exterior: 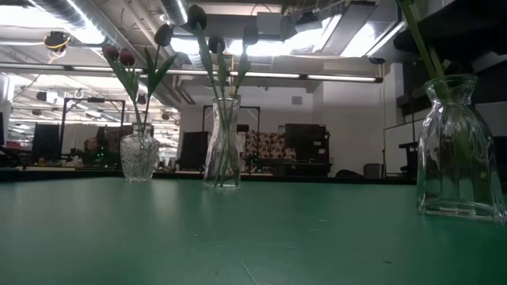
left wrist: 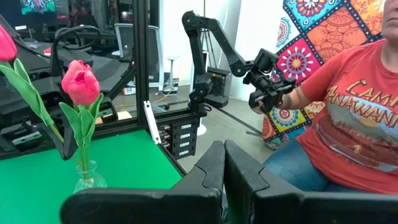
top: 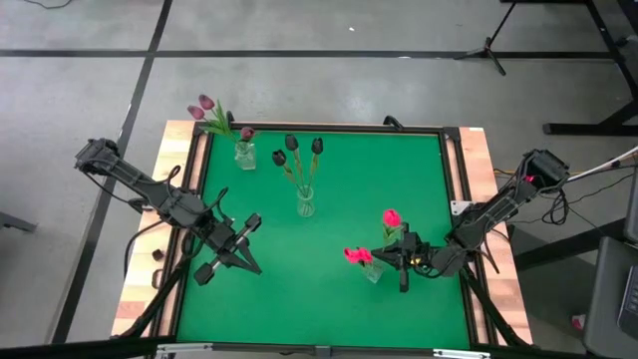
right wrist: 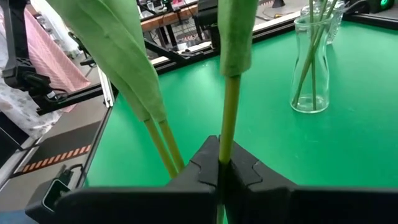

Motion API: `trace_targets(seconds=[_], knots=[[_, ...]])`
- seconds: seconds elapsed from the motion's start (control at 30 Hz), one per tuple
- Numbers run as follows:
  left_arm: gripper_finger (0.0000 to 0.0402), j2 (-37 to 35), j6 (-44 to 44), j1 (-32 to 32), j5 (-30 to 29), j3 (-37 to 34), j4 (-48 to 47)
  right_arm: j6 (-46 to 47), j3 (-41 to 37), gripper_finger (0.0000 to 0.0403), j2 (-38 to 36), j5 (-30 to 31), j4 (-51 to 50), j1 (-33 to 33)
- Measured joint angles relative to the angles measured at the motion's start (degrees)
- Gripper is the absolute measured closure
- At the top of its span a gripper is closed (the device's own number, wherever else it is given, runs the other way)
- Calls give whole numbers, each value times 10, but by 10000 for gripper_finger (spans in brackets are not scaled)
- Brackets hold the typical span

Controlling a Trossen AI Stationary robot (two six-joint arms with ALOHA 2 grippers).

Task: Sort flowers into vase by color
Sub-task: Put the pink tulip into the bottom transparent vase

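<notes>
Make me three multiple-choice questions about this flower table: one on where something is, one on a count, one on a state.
1. What colour are the tulips in the vase right beside the right end effector?
A. mauve
B. dark maroon
C. pink-red

2. How many heads of dark maroon tulips rise from the middle vase?
A. two
B. three
C. five

3. What state is the right end effector in?
A. open above the bare mat
B. shut on a green stem
C. shut on a vase rim

Answers:
1 C, the high view shows the pink-red tulips and their glass vase next to it.
2 B, three dark heads show from above.
3 B, the right wrist view shows both fingers pressed on the stem.
</notes>
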Motion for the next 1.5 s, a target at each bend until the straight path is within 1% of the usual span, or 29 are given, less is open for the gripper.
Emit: trace_targets(seconds=[0.13,0.23,0.47,0.6,0.67,0.8,0.9,1.13,1.2,1.33,1.37,1.43,1.5], knots=[[401,0,0,0,-3,0,0,2,0,380,4,0,-2,0],[401,0,0,0,-4,0,0,3,0,357,4,-2,-2,0],[401,0,-4,0,-4,0,0,2,0,282,2,-6,15,0],[401,0,-5,0,-4,0,1,-14,0,246,0,-21,35,0],[401,0,-5,0,-4,0,4,-16,0,232,-9,-21,35,1],[401,-11,-13,0,-5,0,7,-28,0,215,-41,-46,34,0],[401,-28,-33,-1,-12,0,7,-39,0,213,-75,-77,34,0],[401,-72,-33,-9,-19,0,5,-63,0,216,-159,-175,30,1],[401,-85,-50,-9,-31,0,3,-75,0,216,-185,-214,21,0],[401,-110,-67,-13,-30,0,0,-94,0,216,-245,-313,31,0],[401,-118,-83,-16,-29,0,-7,-98,0,216,-263,-327,27,0],[401,-132,-95,-19,-28,0,-16,-92,0,216,-300,-338,16,0],[401,-150,-86,-20,-22,0,-39,-81,0,216,-332,-338,14,0]])
